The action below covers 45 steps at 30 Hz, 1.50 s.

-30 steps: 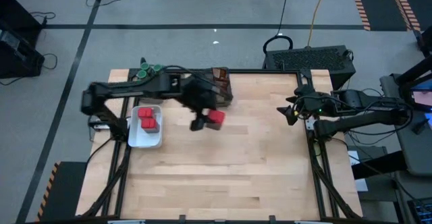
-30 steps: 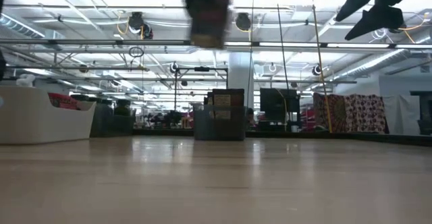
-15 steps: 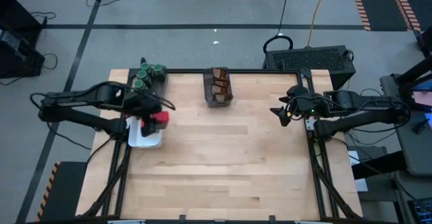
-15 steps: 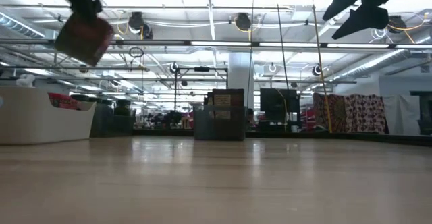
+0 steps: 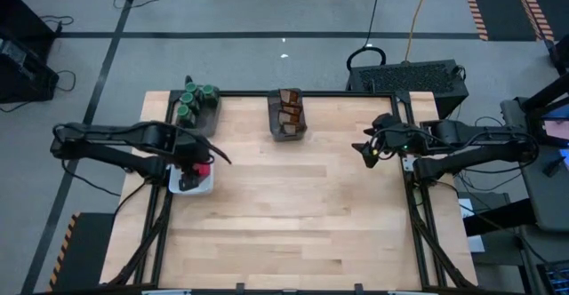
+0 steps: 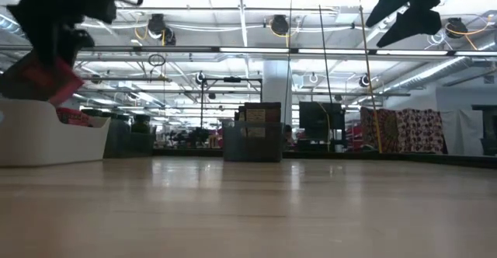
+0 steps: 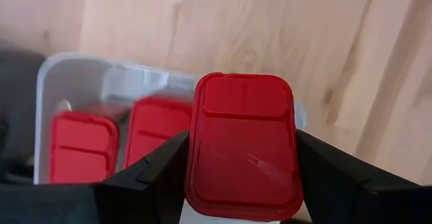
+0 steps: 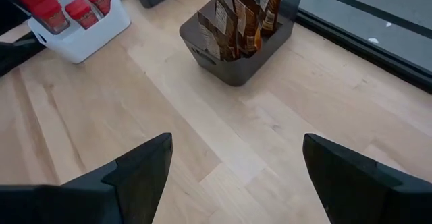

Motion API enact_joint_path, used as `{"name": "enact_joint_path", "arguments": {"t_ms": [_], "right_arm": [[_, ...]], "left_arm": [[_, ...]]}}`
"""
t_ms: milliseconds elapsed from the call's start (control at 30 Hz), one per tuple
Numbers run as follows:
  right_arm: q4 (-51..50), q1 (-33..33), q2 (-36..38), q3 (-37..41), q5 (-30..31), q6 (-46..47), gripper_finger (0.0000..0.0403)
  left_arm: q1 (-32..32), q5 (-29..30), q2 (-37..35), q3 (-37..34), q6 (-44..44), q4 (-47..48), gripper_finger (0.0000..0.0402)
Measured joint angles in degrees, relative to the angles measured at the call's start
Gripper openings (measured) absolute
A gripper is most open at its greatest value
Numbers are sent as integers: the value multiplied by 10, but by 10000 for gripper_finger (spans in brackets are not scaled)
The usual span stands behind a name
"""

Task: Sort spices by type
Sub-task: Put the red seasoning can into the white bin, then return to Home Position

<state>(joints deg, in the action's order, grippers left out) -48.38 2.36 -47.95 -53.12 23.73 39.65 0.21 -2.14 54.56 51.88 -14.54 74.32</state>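
Note:
My left gripper (image 5: 190,174) hangs over the white tray (image 5: 203,188) at the table's left, shut on a red blocky container (image 7: 243,143). Two more red containers (image 7: 82,146) stand in the tray below it. In the low view the held container (image 6: 49,80) hangs tilted above the tray's wall (image 6: 46,137). Green-lidded jars (image 5: 195,101) sit in a dark bin at the far left. Brown-orange packets (image 5: 286,113) stand in a dark bin (image 8: 233,69) at the far middle. My right gripper (image 5: 365,149) waits open at the right, above the table. My left gripper pinches the red container between its two fingers, one on each long side (image 7: 198,158). The fingers come steeply from above. The container's flat red top faces the wrist camera. It hangs lifted clear, tilted, above the tray and the containers in it.
Bare wooden tabletop (image 5: 302,215) spreads over the middle and near side. A black metal frame borders the table (image 5: 413,215). A black case (image 5: 409,75) lies on the floor beyond the far edge.
My left gripper has swung with the red container from beside the packet bin toward the table's left edge, sinking and tipping to point more steeply down, and now hangs over the white tray. My right gripper has crept slightly toward the table's middle.

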Motion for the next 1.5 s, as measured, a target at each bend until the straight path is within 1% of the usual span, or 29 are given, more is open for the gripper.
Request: {"name": "enact_joint_path", "arguments": {"t_ms": [167,333,567,833,1033,1100,1500], "right_arm": [[0,0,-6,0,0,-5,315],[-1,0,-10,0,0,-14,315],[-6,0,-10,0,0,-16,315],[-7,0,-10,0,0,-21,315],[-8,0,-10,0,0,-25,315],[-8,0,-10,0,0,-26,315],[-7,0,-10,0,0,-27,315]], "left_arm": [[0,-1,14,-40,-1,-14,232],[0,-1,15,-75,-1,-87,232],[0,-3,14,-111,0,-91,232],[0,9,14,-113,34,-91,232],[0,16,15,-113,34,-88,278],[0,18,15,-113,34,-87,286],[0,18,15,-111,29,-72,294]]}}
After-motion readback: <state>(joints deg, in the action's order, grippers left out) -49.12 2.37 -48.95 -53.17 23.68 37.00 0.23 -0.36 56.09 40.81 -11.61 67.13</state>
